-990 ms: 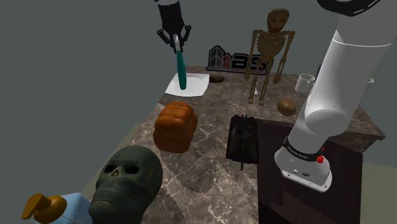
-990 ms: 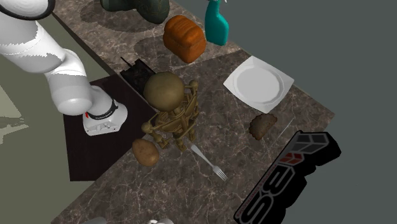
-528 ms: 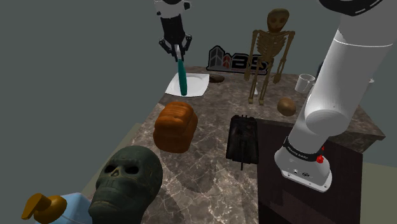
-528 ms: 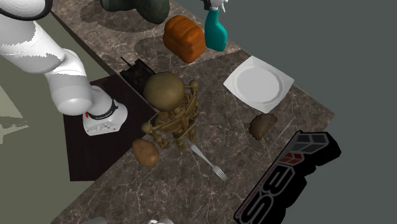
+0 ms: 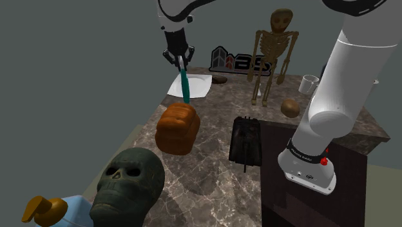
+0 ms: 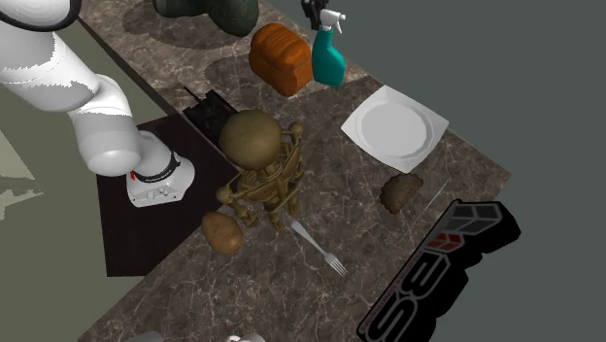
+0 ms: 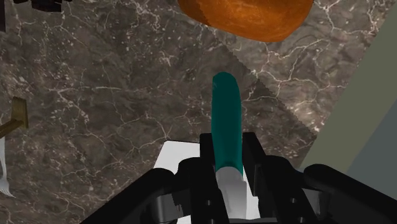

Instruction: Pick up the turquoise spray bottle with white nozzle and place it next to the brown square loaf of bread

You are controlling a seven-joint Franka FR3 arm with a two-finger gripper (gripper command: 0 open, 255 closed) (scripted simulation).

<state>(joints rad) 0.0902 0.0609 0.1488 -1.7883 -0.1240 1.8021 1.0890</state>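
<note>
Over counter (image 5: pixel 212 161), tool (image 5: pixel 180 62) tight around spray bottle (image 5: pixel 185 88)

There are one teal spray bottle (image 6: pixel 328 60), one orange-brown loaf (image 6: pixel 280 56), one white square plate (image 6: pixel 393 128), one skeleton (image 6: pixel 257 165), one dark skull (image 5: pixel 125 187), one potato (image 6: pixel 222 232), one fork (image 6: pixel 320 249) and one mug (image 5: pixel 310 84).

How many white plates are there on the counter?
1: the square white plate, near the edge of the counter, between the orange-brown bread loaf and the black logo sign. The arm may hide more.
</note>
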